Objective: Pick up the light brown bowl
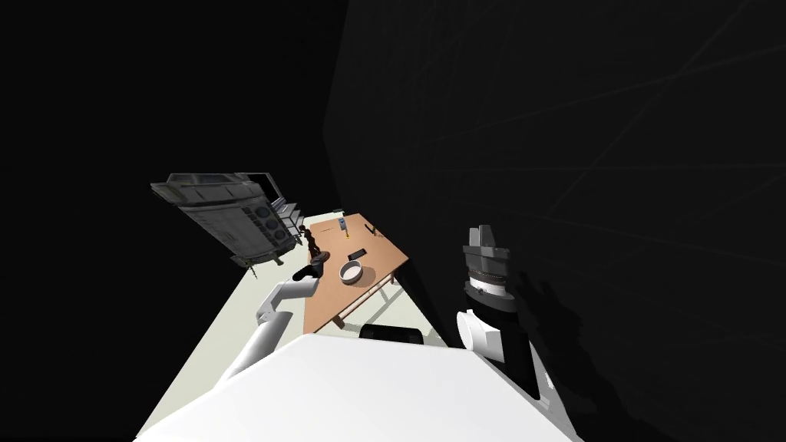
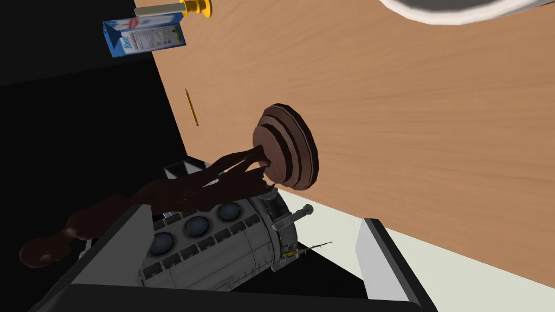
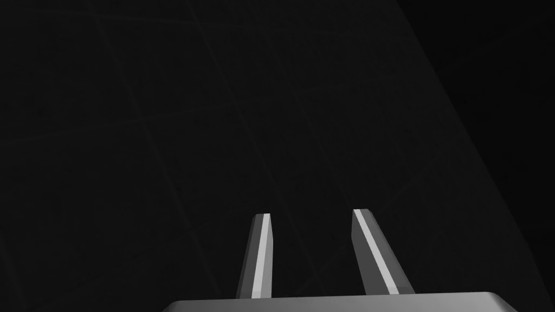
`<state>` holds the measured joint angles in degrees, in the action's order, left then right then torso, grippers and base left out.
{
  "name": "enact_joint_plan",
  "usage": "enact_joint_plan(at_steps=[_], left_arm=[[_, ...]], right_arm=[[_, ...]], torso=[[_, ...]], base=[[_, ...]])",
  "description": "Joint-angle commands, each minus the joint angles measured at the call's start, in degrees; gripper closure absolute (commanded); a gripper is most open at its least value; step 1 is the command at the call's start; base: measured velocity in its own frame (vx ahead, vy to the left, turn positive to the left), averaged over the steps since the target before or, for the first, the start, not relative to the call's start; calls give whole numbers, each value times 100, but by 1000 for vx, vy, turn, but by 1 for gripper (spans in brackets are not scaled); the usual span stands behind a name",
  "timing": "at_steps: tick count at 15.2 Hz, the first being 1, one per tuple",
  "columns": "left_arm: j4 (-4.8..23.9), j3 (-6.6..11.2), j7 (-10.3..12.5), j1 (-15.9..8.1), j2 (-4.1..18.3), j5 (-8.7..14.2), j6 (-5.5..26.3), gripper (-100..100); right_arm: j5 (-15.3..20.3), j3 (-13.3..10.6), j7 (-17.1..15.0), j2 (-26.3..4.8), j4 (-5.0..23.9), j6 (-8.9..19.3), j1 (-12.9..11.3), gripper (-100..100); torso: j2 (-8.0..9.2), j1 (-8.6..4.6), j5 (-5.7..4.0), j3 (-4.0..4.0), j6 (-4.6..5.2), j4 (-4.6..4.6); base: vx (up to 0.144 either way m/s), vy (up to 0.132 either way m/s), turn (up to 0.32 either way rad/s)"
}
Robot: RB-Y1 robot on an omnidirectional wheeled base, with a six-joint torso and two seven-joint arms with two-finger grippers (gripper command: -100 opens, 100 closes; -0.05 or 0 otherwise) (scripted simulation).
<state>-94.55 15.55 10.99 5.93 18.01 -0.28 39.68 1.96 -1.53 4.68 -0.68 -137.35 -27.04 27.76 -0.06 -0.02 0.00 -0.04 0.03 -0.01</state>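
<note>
The bowl (image 1: 351,272) is drawn white with a grey inside and stands upright on the brown wooden table (image 1: 368,249), near its front. In the left wrist view a curve of the bowl's rim (image 2: 455,13) shows beyond my hand. My left gripper (image 1: 311,268) hovers over the table's left edge, just left of the bowl and apart from it. Its fingers (image 2: 379,260) stand wide open around nothing. My right gripper (image 1: 481,234) is raised to the right of the table before a dark wall, its fingers (image 3: 263,249) parted and holding nothing.
A dark brown branching sculpture on a round base (image 2: 284,146) stands on the table close ahead of the left gripper. Farther back lie a pencil (image 2: 191,106), a blue carton (image 2: 143,35) and a yellow-handled tool (image 2: 187,7). A grey cylindrical machine (image 1: 230,215) stands left of the table.
</note>
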Motion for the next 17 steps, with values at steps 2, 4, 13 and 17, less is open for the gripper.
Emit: enact_joint_plan(at_steps=[2, 4, 13, 17], left_arm=[[125, 61, 43, -71, -36, -10, 409, -100], [308, 150, 91, -180, -47, 17, 613, -100], [661, 323, 184, -391, -80, 68, 1494, -100], [993, 486, 271, -589, -121, 117, 1965, -100]], right_arm=[[0, 0, 0, 0, 0, 0, 0, 0], [0, 1, 0, 0, 0, 0, 1, 0], [0, 0, 0, 0, 0, 0, 0, 0], [0, 0, 0, 0, 0, 0, 1, 0]], torso=[[0, 0, 0, 0, -1, 0], [2, 0, 0, 1, -5, 0], [2, -1, 0, 1, -1, 0], [1, 0, 0, 0, -4, 0]], base=[[10, 1, -138], [3, -3, -79], [8, 0, -131], [11, 1, -148]])
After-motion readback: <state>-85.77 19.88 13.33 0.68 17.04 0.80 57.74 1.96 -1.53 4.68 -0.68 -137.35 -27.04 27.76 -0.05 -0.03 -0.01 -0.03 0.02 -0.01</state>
